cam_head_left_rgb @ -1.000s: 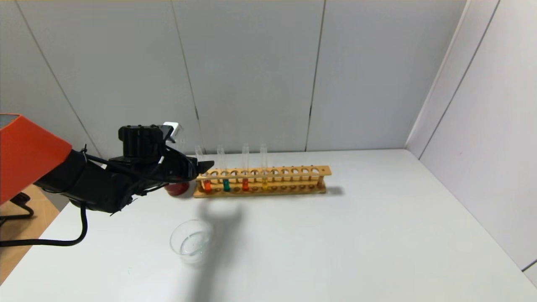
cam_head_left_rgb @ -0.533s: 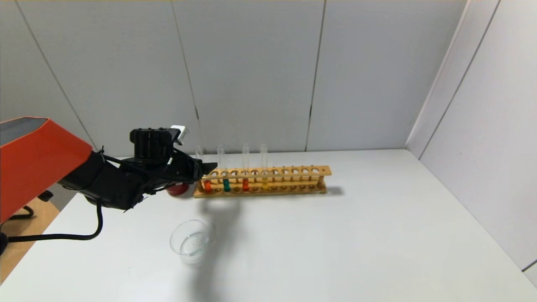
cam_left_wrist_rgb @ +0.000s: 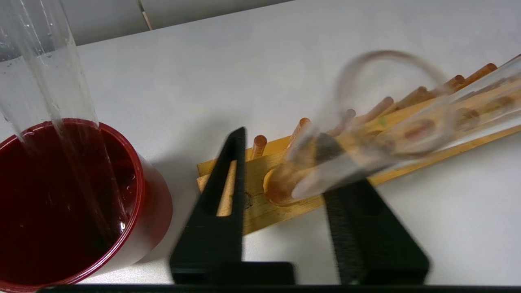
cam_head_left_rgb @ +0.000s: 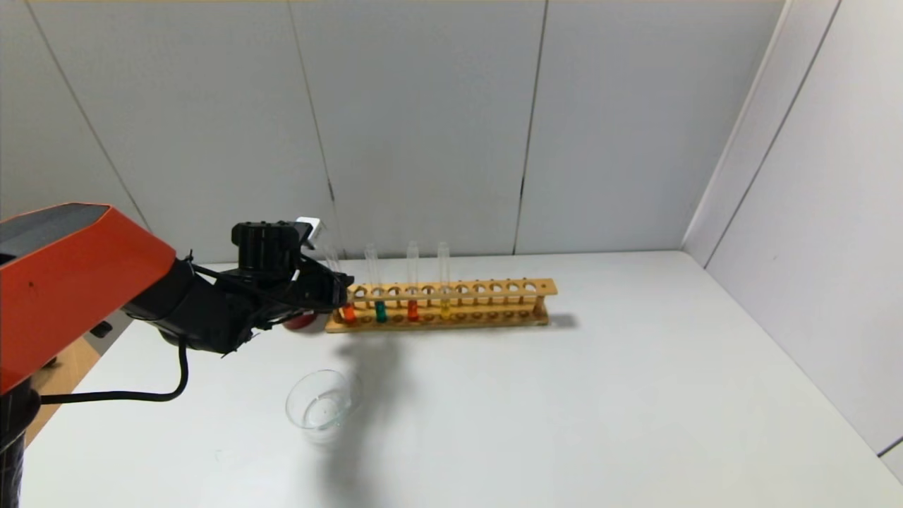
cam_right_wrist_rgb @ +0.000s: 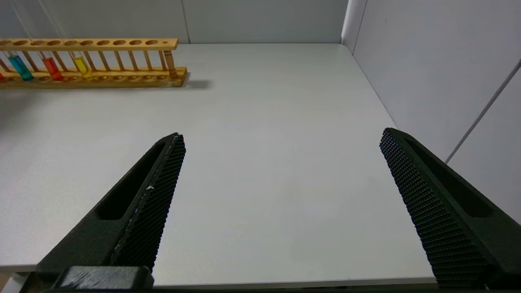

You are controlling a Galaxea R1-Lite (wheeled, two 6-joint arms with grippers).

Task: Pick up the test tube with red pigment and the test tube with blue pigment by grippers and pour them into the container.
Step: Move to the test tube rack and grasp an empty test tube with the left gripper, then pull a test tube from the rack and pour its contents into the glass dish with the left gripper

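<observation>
4 tubes in 1 rack (cam_head_left_rgb: 451,305): 2 red, 1 blue, 1 yellow; 1 red cup (cam_left_wrist_rgb: 73,203), 1 glass dish (cam_head_left_rgb: 321,406).

bright even overhead light, soft arm shadow on the white table (cam_head_left_rgb: 564,395), nearest tube (cam_left_wrist_rgb: 366,134) motion-blurred

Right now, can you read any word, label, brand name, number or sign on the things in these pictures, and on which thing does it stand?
No readable text shows in any view.
Wooden rack: no label or number.
Four glass tubes in the rack: no markings visible.
Dark red cup: plain.
Clear glass dish: plain.
Left gripper at the rack's end and right gripper over the table: no brand mark visible.
</observation>
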